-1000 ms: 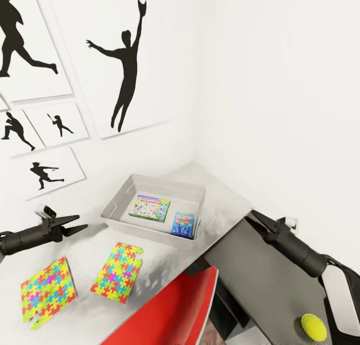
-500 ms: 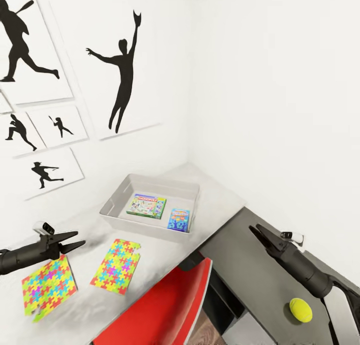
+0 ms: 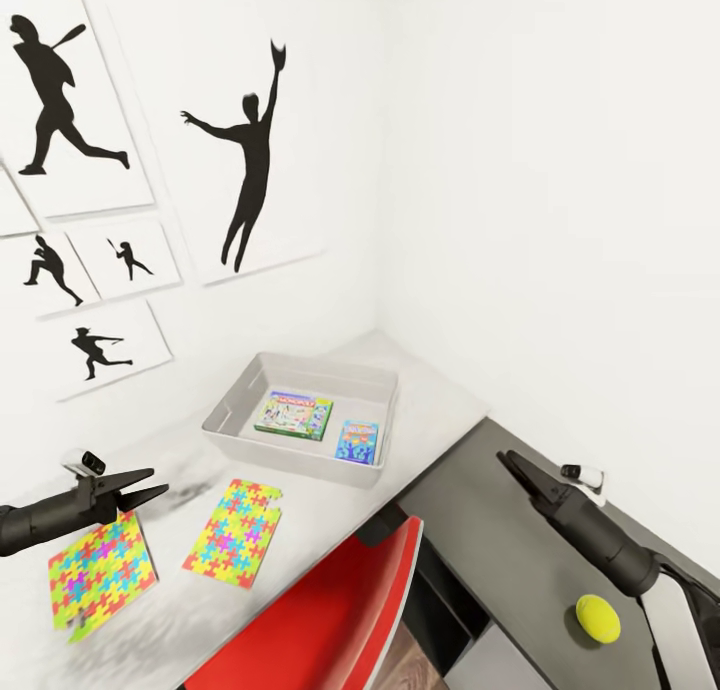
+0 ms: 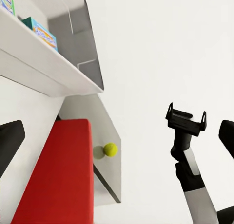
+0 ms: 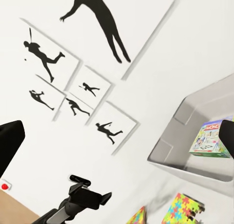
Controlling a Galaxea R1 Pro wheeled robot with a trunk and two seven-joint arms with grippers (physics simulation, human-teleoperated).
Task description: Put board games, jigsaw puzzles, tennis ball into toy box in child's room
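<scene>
The toy box (image 3: 226, 419) stands on the pale table (image 3: 440, 402) near the room's corner. Inside it lie two board games: a green-and-white Monopoly box (image 3: 293, 415) and a smaller blue box (image 3: 358, 441). Two jigsaw puzzles (image 3: 235, 532) (image 3: 102, 570) lie flat on the table in front of the box. The tennis ball (image 3: 597, 618) rests on a darker grey surface to the right. My left gripper (image 3: 155, 485) hovers open above the left puzzle. Between the toy box and the ball, my right gripper (image 3: 512, 465) hangs open over the dark surface. Both are empty.
A red chair (image 3: 330, 620) is pushed up to the table's front edge between my arms. White walls meet in a corner behind the toy box, with black baseball-player pictures (image 3: 250, 160) on the left wall. The left wrist view shows the tennis ball (image 4: 110, 149) beside the chair (image 4: 58, 175).
The whole picture has shifted a little as the camera moved. Both arms keep about the same pose, and nothing has been taken hold of or let go.
</scene>
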